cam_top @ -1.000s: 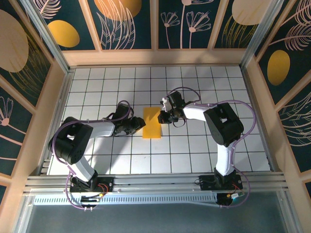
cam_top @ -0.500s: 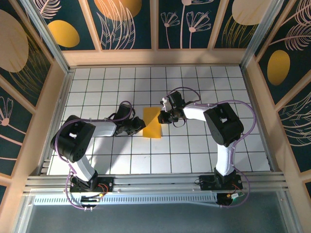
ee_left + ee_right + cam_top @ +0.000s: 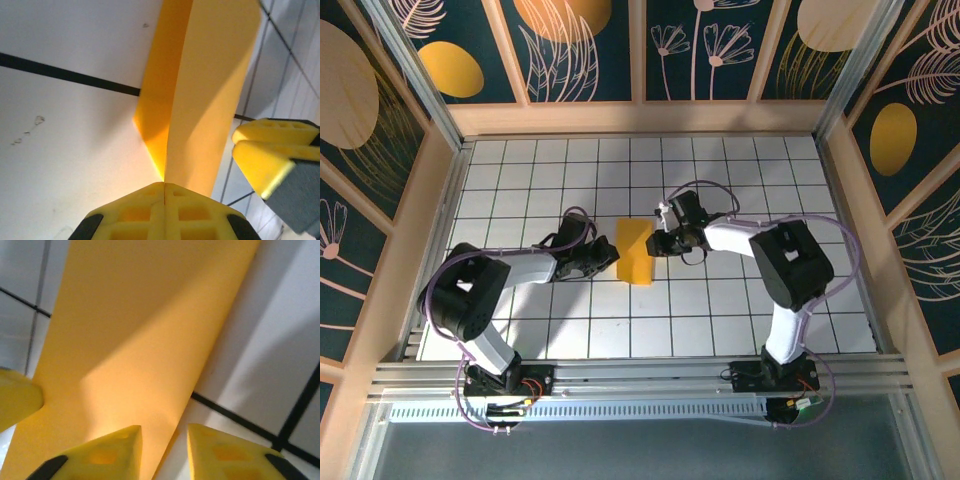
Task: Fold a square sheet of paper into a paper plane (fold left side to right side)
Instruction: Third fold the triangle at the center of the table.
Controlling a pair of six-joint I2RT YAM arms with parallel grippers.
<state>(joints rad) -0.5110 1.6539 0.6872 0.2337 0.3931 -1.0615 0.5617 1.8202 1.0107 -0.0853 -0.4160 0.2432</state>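
One white tabletop [image 3: 720,180], ruled in a black grid, sits boxed in by wood-framed walls [image 3: 590,85] of dark teal, painted with pale flowers and yellow-orange ovals [image 3: 451,68]. Since a second ago the left fingers [image 3: 135,217] have clenched on the left edge of the square sheet of paper [image 3: 634,255]. That side now rises off the surface, and from above the sheet looks a touch narrower. The right fingers [image 3: 107,452], clamped before, now stand released, with a gap between them at the sheet's right edge. The sheet lies mid-tabletop between the two arms, folded to a narrow strip. Its long axis runs from the arm bases toward the back wall; which end leads I cannot tell.
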